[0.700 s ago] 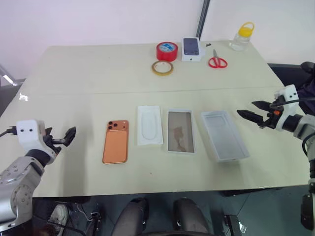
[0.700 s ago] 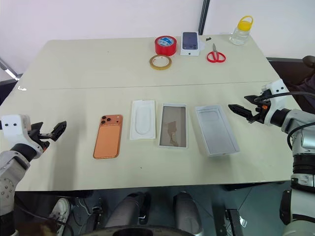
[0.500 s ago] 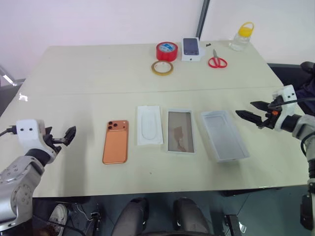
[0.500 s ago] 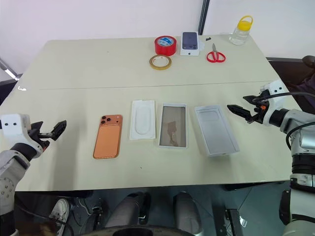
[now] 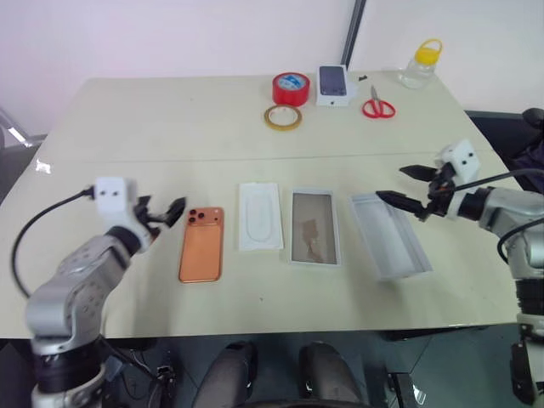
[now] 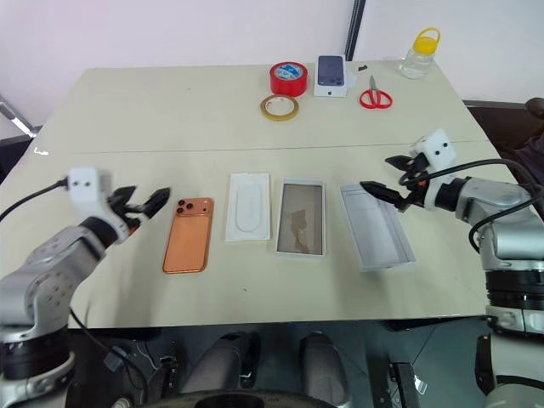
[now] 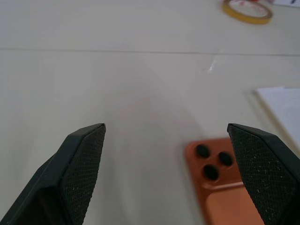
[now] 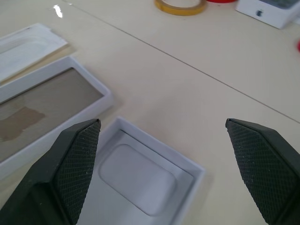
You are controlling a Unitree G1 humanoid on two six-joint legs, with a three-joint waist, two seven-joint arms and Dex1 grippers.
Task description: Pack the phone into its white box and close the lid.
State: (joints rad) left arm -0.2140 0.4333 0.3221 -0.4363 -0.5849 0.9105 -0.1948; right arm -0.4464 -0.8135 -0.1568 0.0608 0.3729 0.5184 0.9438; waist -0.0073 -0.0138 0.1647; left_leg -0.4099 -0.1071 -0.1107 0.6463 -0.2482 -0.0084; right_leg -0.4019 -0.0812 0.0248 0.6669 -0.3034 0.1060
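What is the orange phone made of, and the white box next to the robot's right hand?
The phone looks like smooth metal or glass: it has an even coppery sheen and dark lenses. The lid lying hollow side up looks like matte white cardboard, with thin, straight folded walls. I cannot be sure of either.

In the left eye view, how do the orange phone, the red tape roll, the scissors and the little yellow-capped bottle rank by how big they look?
Largest to smallest:
1. the phone, clearly the biggest, though also nearest the camera.
2. the red tape roll and the bottle look about alike; both sit far back, so I would not rank them.
3. the scissors.
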